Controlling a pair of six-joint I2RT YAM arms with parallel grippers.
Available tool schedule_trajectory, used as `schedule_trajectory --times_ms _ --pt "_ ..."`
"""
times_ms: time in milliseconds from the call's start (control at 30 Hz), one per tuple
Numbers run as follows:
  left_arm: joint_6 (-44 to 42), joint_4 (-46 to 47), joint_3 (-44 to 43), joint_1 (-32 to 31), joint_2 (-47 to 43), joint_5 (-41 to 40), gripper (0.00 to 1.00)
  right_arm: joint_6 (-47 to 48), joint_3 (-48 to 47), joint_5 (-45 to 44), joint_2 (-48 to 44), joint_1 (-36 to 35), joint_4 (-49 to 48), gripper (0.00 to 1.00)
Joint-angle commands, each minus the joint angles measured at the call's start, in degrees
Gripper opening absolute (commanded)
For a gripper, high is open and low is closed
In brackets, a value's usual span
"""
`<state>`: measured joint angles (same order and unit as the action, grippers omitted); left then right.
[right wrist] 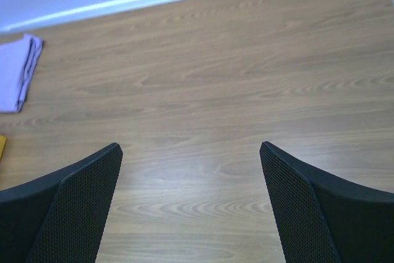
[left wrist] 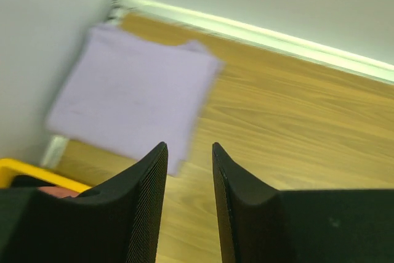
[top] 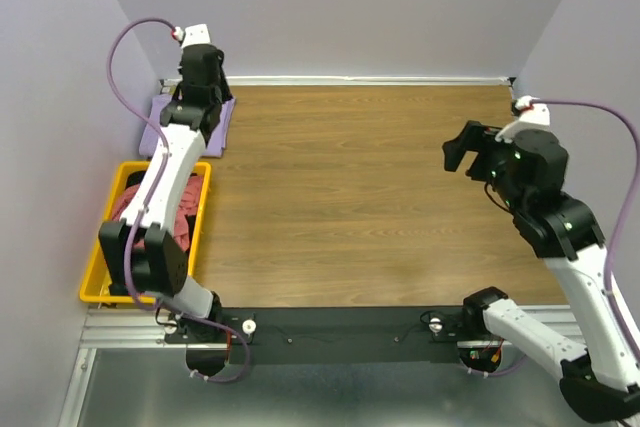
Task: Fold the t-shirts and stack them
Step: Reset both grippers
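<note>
Lavender t-shirt [left wrist: 132, 106] folded flat in the far left corner of the wooden surface [top: 350, 197], left fingers [left wrist: 144, 204] above it, partly parted, holding nothing, red-pink t-shirt [top: 190, 212] heaped in yellow bin [top: 100, 272] nearby, right fingers [right wrist: 80, 204] spread wide, empty, over bare wood.

right end effector [right wrist: 189, 147] spread wide above wooden table [right wrist: 246, 78], folded lavender t-shirt [right wrist: 17, 72] at left

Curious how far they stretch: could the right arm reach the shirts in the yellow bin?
Probably not easily: the bin sits at the far left edge, and the left arm stretches right over it, blocking the way.
</note>
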<state>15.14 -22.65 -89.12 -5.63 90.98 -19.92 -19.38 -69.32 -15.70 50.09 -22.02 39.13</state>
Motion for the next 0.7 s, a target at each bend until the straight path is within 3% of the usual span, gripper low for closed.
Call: schedule_trajectory --times_ms 0,100,300,533,667 --pt "7.4 2.5 6.9 -5.9 -14.0 1.7 0.43 4.4 2.0 -7.0 -6.9 -0.2 3.7 1.00" --pt "11.3 6.0 18.6 -9.6 -27.8 2.7 0.44 6.7 3.6 -8.8 -13.1 -0.1 4.2 1.00" --pt "12.0 3.2 30.6 -10.2 -53.9 -0.5 0.54 8.6 4.8 -10.8 -22.0 -0.2 4.1 1.00" --pt "13.3 -9.9 30.9 -10.2 -71.7 -7.9 0.73 11.6 6.7 -11.8 -29.7 -0.3 3.5 1.00" --pt "13.6 -12.0 31.6 -10.1 -75.9 -8.6 0.81 12.6 7.6 -10.4 -30.9 -0.3 3.1 1.00"
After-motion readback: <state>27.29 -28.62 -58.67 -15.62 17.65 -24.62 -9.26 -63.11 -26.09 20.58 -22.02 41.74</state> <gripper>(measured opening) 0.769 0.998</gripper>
